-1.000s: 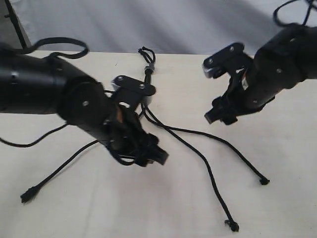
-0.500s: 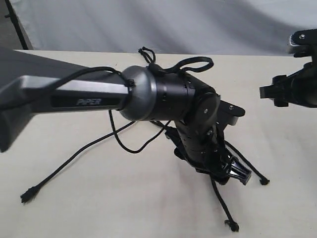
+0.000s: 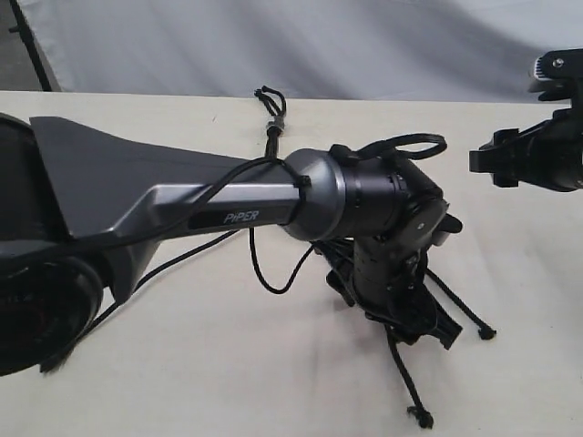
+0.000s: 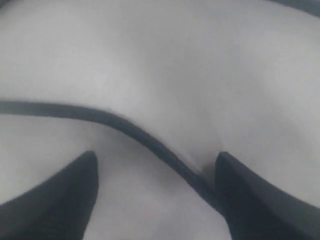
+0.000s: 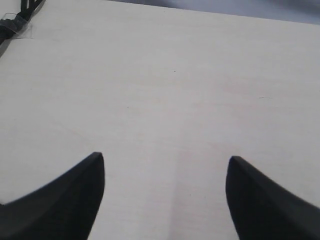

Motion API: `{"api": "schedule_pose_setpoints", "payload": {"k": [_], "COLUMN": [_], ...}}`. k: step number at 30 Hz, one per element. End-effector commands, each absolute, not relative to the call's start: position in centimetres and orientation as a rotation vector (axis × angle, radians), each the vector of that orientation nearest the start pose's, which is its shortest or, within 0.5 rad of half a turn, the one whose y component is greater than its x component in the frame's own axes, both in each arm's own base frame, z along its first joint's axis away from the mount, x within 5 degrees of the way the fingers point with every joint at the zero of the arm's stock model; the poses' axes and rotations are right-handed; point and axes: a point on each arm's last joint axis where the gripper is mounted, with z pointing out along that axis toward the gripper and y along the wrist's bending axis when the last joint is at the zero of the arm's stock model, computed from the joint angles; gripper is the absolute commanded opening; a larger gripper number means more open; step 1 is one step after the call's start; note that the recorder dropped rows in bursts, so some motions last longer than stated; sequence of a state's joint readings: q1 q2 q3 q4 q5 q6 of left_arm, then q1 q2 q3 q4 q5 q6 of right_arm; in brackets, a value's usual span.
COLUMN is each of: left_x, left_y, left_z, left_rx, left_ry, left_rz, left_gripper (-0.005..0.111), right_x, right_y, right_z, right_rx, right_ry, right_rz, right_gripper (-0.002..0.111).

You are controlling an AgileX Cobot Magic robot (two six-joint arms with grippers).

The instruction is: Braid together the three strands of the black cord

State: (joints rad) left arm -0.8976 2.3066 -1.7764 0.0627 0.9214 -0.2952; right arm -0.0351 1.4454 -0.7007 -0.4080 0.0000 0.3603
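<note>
Exterior: cord [image 3: 273,127] on table [image 3: 182,364], band [image 3: 276,121] at the far side, strands [image 3: 455,305] trailing nearer. Left gripper [image 3: 428,323] low over them, right gripper [image 3: 487,162] well apart. Left wrist: fingers [image 4: 60,200] released, one strand [image 4: 140,132] lying between. Right wrist: fingers [image 5: 65,195] spread, grasping nothing, over the table.
</note>
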Motion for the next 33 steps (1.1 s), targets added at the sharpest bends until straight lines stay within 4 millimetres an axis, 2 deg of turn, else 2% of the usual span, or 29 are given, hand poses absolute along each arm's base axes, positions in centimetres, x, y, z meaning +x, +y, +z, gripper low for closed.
{"api": "schedule_pose_setpoints", "payload": {"k": [1,3,6,8,9,12,13,14,15,17,19,22,24,28,31,33], "left_x": [29.2,29.1,28.8,29.0,29.9,31.4,32.3,32.8,33.8,35.2,36.6,37.7,37.5,36.0,34.3,32.7], "left_y": [-35.2,-34.8,-34.3,-33.7,-33.2,-30.9,-29.1,-28.0,-25.7,-21.7,-18.2,-14.5,-13.1,-12.6,-13.7,-15.2], "left_z": [11.4,11.4,11.5,12.7,14.2,17.5,18.7,19.1,19.3,18.1,15.9,13.1,11.5,9.9,9.1,8.5], "left_rx": [0.99,1.018,1.105,1.153,1.144,1.076,1.047,1.034,1.0,0.917,0.886,0.845,0.844,0.848,0.828,0.86], "left_ry": [2.856,2.878,2.889,2.839,2.723,2.602,2.598,2.608,2.641,2.737,2.764,2.75,2.747,2.806,2.92,3.002], "left_rz": [0.215,0.274,0.333,0.421,0.533,0.647,0.669,0.679,0.707,0.767,0.72,0.591,0.53,0.496,0.36,0.192], "left_gripper": [0.049,0.032,-0.001,0.0,0.0,0.0,0.0,0.0,0.0,0.0,0.0,0.0,0.0,0.0,0.0,0.0], "right_x": [28.6,28.6,28.6,28.6,28.6,28.6,28.6,28.6,28.6,28.6,28.6,28.6,28.6,28.7,28.7,28.7], "right_y": [-1.1,-1.1,-1.1,-1.1,-1.1,-1.1,-1.1,-1.1,-1.1,-1.1,-1.1,-1.1,-1.1,-1.1,-1.1,-1.1], "right_z": [21.8,21.8,21.8,21.8,21.8,21.8,21.8,21.8,21.8,21.8,21.8,21.8,21.8,21.9,21.9,21.9], "right_rx": [0.001,0.001,0.001,0.001,0.001,0.001,0.001,0.001,0.001,0.003,0.006,0.006,0.008,0.006,0.006,0.006], "right_ry": [2.213,2.211,2.211,2.211,2.211,2.211,2.211,2.209,2.209,2.209,2.209,2.209,2.208,2.202,2.202,2.202], "right_rz": [-0.037,-0.036,-0.036,-0.036,-0.036,-0.036,-0.036,-0.035,-0.035,-0.034,-0.033,-0.033,-0.031,-0.028,-0.028,-0.028], "right_gripper": [0.065,0.065,0.065,0.065,0.065,0.065,0.065,0.065,0.065,0.065,0.065,0.065,0.065,0.065,0.065,0.065]}}
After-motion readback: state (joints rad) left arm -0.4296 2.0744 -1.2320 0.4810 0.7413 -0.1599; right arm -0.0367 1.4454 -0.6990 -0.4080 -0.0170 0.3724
